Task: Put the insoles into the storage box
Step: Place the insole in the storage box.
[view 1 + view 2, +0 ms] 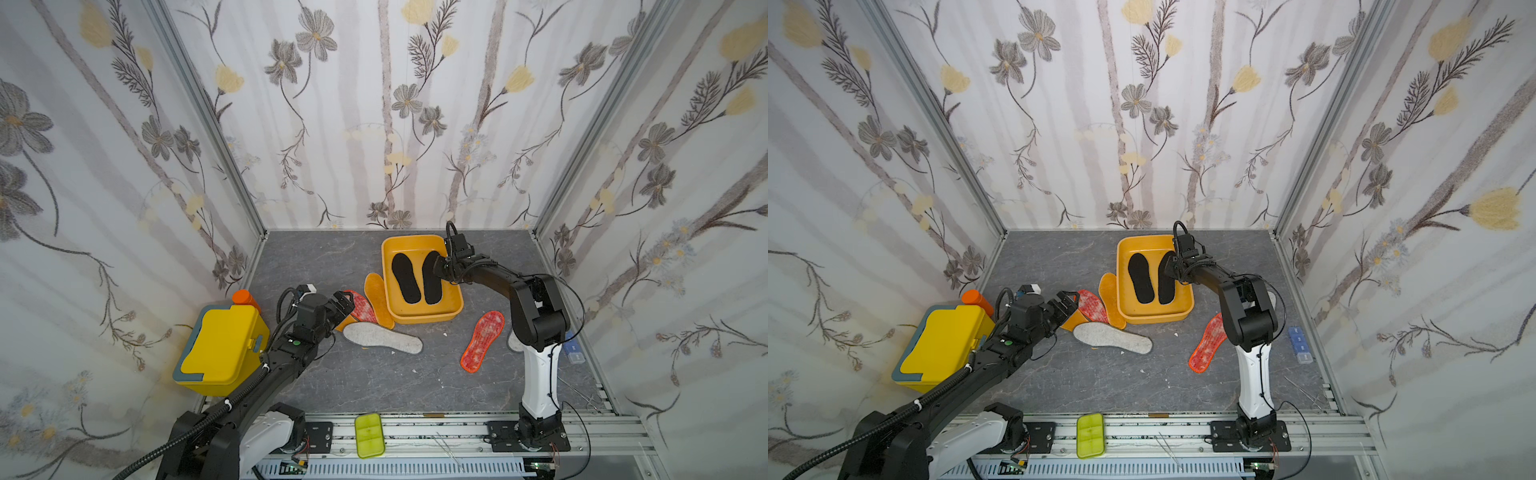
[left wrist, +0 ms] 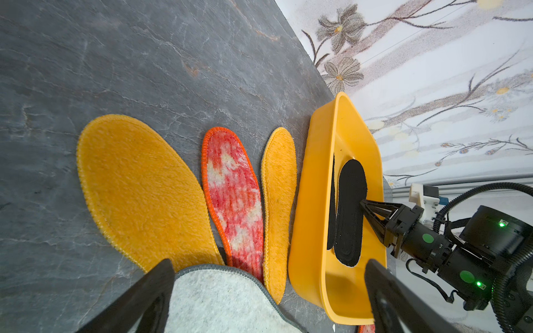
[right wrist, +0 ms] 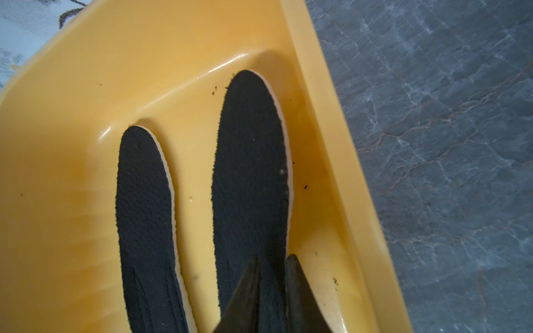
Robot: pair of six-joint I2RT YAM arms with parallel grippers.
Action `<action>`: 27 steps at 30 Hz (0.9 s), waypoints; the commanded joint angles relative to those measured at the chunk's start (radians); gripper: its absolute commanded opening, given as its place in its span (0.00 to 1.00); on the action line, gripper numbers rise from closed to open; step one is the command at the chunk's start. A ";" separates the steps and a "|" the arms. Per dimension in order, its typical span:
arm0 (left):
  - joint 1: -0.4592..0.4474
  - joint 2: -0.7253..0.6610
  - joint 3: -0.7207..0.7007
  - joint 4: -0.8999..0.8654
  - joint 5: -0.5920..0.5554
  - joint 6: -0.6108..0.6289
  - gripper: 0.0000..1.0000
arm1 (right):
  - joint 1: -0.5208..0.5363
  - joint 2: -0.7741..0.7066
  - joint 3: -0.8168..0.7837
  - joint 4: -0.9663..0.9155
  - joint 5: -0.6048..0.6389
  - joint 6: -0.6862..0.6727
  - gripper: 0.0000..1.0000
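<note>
The yellow-orange storage box (image 1: 415,320) (image 3: 144,57) holds two black insoles (image 1: 405,277) (image 3: 144,216). My right gripper (image 1: 436,266) (image 3: 274,258) reaches into it, jaws a narrow gap apart astride the edge of the right black insole (image 3: 251,173). Left of the box lie an orange-yellow insole (image 1: 378,299), a red-orange speckled one (image 1: 363,307) and a grey-white felt one (image 1: 382,338). My left gripper (image 1: 347,301) (image 2: 269,262) hangs wide open over the felt insole (image 2: 219,302), holding nothing. Another speckled insole (image 1: 482,340) lies right of the box.
A yellow lidded box (image 1: 224,349) and an orange bottle (image 1: 245,297) stand at the left wall behind my left arm. A lime-green tray (image 1: 369,434) sits on the front rail. A small blue case (image 1: 573,349) lies by the right wall.
</note>
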State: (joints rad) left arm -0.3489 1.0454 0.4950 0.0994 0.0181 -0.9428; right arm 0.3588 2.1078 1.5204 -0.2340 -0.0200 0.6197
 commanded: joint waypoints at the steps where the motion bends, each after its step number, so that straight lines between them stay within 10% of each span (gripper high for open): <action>1: 0.001 -0.001 -0.001 0.010 -0.014 0.004 1.00 | 0.002 -0.003 0.000 0.025 0.009 0.011 0.24; 27: 0.001 0.002 0.002 0.006 -0.018 0.003 1.00 | 0.011 0.023 0.024 0.019 -0.020 -0.007 0.36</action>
State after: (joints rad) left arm -0.3489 1.0454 0.4950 0.0990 0.0116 -0.9428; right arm 0.3683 2.1311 1.5364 -0.2207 -0.0422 0.6159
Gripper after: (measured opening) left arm 0.998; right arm 0.359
